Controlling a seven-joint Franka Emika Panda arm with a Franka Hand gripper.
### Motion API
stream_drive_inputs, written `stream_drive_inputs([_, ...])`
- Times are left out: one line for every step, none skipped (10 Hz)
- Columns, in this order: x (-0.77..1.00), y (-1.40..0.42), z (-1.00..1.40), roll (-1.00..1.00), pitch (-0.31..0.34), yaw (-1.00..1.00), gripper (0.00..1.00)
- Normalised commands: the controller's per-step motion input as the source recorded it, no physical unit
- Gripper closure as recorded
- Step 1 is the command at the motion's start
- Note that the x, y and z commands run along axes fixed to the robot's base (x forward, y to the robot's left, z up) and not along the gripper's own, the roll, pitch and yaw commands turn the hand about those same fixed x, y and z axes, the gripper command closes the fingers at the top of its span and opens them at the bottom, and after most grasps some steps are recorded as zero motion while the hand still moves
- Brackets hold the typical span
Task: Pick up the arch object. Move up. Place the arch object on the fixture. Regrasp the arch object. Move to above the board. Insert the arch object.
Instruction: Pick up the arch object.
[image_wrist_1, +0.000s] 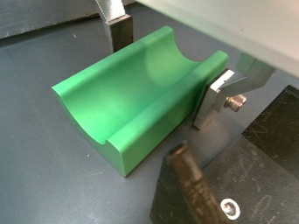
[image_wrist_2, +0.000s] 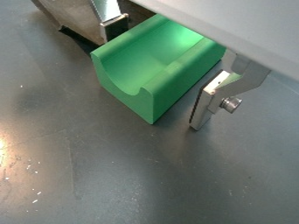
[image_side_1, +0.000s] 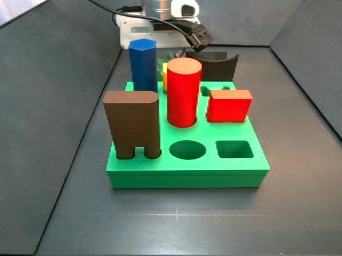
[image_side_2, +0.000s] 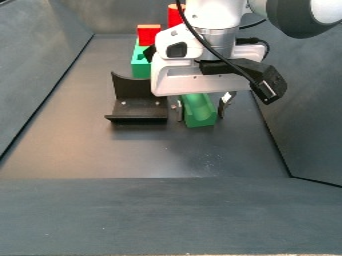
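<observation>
The arch object (image_wrist_1: 128, 96) is a bright green block with a half-round channel along its top. It rests on the dark floor, also seen at the arch object (image_wrist_2: 146, 74) and under the hand at the arch object (image_side_2: 201, 110). My gripper (image_wrist_1: 166, 61) straddles it, one silver finger (image_wrist_1: 118, 31) on one side and the other finger (image_wrist_2: 208, 103) on the opposite side, and it is open around the block. The fixture (image_side_2: 134, 106) stands just beside it. The green board (image_side_1: 147, 172) lies further off. In that side view the arch object is hidden behind the pegs.
The board carries a brown two-legged block (image_side_1: 131, 125), a red cylinder (image_side_1: 183, 92), a red cube (image_side_1: 229, 104) and a blue peg (image_side_1: 142, 62). The fixture's base plate (image_wrist_1: 216, 188) lies close to one finger. Dark walls (image_side_2: 47, 80) enclose the floor.
</observation>
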Motion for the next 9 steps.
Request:
stream_drive_inputs([0.0, 0.0, 0.0, 0.0, 0.0, 0.0, 0.0])
stream_drive_inputs([0.0, 0.0, 0.0, 0.0, 0.0, 0.0, 1.0])
stream_drive_inputs([0.0, 0.0, 0.0, 0.0, 0.0, 0.0, 1.0])
stream_drive_inputs([0.0, 0.0, 0.0, 0.0, 0.0, 0.0, 1.0])
stream_drive_inputs([0.0, 0.0, 0.0, 0.0, 0.0, 0.0, 1.0])
stream_drive_inputs([0.0, 0.0, 0.0, 0.0, 0.0, 0.0, 1.0])
stream_drive_inputs([0.0, 0.0, 0.0, 0.0, 0.0, 0.0, 1.0])
stream_drive_inputs([0.0, 0.0, 0.0, 0.0, 0.0, 0.0, 1.0])
stream_drive_inputs([0.0, 0.0, 0.0, 0.0, 0.0, 0.0, 1.0])
